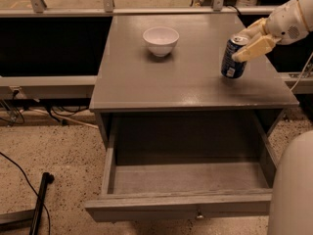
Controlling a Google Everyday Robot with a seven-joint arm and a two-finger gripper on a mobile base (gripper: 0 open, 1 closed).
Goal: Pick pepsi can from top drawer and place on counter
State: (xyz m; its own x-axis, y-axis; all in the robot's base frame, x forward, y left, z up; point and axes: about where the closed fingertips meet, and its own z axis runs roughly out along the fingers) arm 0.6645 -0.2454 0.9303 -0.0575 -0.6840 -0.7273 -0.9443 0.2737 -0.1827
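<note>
A: Where is the can (232,60)?
B: On the counter (161,82), near its right edge, about halfway back. It leans a little, top tipped to the right. Whether its base sits flat I cannot tell.
A: And the gripper (238,47)?
B: It reaches in from the right and is opening around the can near the top, one tan finger (254,47) across the front, the other behind the rim. The white arm (293,18) runs off at the upper right.
A: Anything else up there?
B: A white bowl (161,39), upright, toward the back and left of the middle, well apart from the can.
A: And below?
B: The drawer (181,205) under the counter is pulled out with its grey bottom showing, and there is a small knob (198,213) on the front panel. A black cable (19,168) lies on the speckled floor (63,151) at the left.
</note>
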